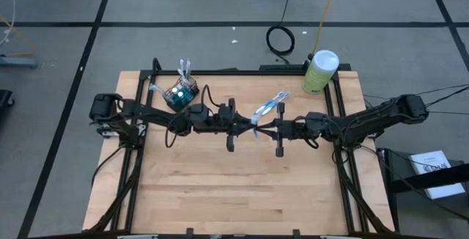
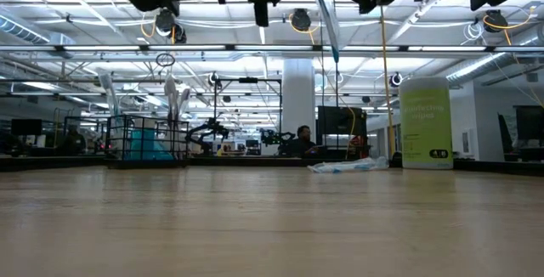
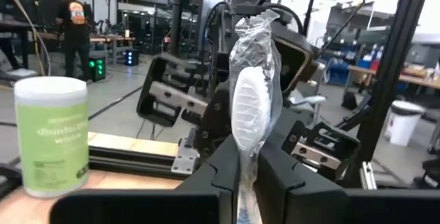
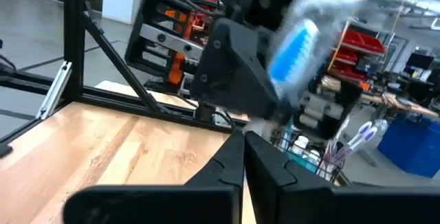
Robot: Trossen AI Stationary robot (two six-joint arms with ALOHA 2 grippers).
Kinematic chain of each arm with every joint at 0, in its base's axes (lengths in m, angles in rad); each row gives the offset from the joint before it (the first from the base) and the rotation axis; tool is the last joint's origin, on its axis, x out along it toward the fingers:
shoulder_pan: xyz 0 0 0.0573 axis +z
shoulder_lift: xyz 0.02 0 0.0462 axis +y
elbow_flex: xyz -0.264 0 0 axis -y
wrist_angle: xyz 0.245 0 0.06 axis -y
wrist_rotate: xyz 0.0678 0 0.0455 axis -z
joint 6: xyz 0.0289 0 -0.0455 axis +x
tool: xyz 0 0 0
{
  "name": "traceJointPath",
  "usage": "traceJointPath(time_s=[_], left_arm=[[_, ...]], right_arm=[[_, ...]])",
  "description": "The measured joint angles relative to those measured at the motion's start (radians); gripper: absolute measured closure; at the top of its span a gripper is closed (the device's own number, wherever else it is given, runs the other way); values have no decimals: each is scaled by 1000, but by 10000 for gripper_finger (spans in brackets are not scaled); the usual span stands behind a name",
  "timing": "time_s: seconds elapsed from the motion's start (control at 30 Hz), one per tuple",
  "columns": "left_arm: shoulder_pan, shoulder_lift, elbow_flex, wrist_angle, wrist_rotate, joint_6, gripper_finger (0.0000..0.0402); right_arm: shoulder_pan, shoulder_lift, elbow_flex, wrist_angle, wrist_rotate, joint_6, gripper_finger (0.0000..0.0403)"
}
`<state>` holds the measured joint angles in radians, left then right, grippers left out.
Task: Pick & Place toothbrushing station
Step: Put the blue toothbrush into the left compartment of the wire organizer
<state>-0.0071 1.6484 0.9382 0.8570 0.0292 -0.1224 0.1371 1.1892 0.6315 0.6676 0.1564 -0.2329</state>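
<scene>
The left gripper (image 3: 247, 176) has its two dark fingers (image 3: 220, 172) pinched on a slim white toothbrush in clear crinkled wrapping (image 3: 251, 100), which stands upright between them. In the high view this left gripper (image 1: 249, 127) meets the right gripper (image 1: 265, 127) nose to nose above the middle of the table, the wrapped brush (image 1: 256, 125) between them. The right gripper (image 4: 244, 157) shows its fingers (image 4: 271, 165) pressed together, a blurred blue-and-white brush (image 4: 295, 45) just beyond their tips; whether they clamp it cannot be told.

A few more wrapped toothbrushes (image 1: 271, 105) lie on the wood just behind the grippers. The small dark wire-mesh cup holder (image 1: 181, 92) stands near the far left corner with several brushes sticking up from it. A pale green canister with a white lid (image 1: 319, 71) stands at the far right edge.

The surface is a pale wooden butcher-block tabletop (image 1: 234, 188) in a black metal frame, bare across its near half. Around it lies grey floor with dark lines and a coiled black cable (image 1: 279, 39). Beyond is a bright workshop hall with ceiling lights, a white pillar (image 2: 297, 98), benches, and a person in a dark shirt (image 3: 72, 21) standing far off.
</scene>
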Motion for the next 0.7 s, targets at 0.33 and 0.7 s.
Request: traceJointPath(time_s=[0.33,0.7], left_arm=[[-32,-267,2,-350,-242,137,380],[-95,-597,-161,-510,-596,225,387]], right_arm=[[-6,-108,-1,-231,78,140,303],[-6,-208,-1,-384,80,196,221]])
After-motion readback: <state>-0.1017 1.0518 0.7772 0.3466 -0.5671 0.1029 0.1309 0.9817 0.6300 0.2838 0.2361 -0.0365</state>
